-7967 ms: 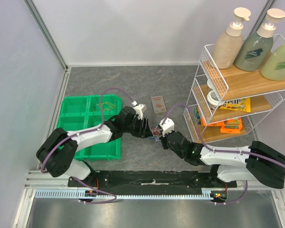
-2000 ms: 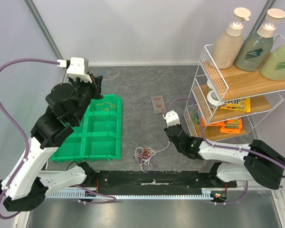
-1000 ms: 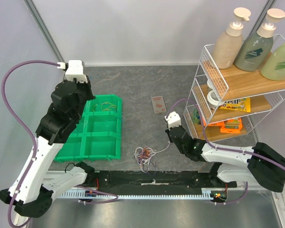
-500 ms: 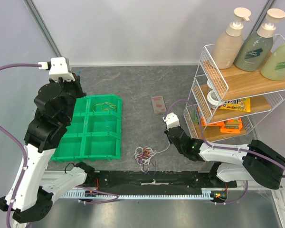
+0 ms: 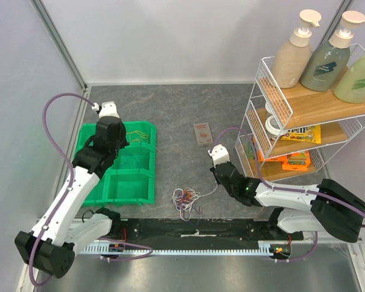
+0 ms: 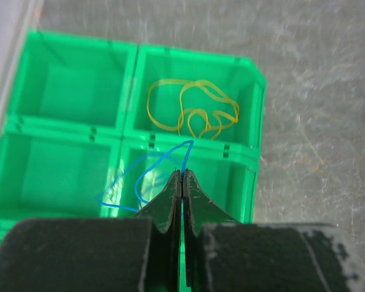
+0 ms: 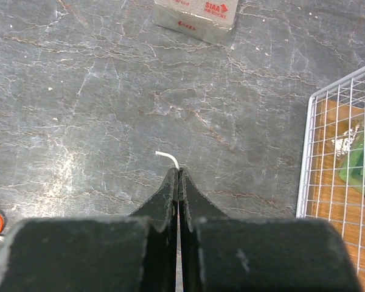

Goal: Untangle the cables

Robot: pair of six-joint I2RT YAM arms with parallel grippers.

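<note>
A tangle of cables (image 5: 185,198), orange, purple and white, lies on the table near the front edge. From it a white cable (image 7: 167,158) runs to my right gripper (image 5: 215,172), which is shut on it with the cable's tip curling out past the fingertips (image 7: 173,176). My left gripper (image 5: 117,141) hangs over the green bin (image 5: 137,182) and is shut on a blue cable (image 6: 143,173). That cable loops down towards the bin's middle right compartment. A yellow cable (image 6: 194,109) lies coiled in the back right compartment (image 5: 140,135).
A small brown packet (image 5: 202,132) lies on the table just beyond my right gripper. A white wire rack (image 5: 292,121) with wooden shelves, snack packs and pump bottles stands at the right, close to the right arm. The bin sits by the left wall.
My left arm has risen from low near the middle of the table to high over the bin, with the blue cable in its grip. The right gripper has barely moved.
</note>
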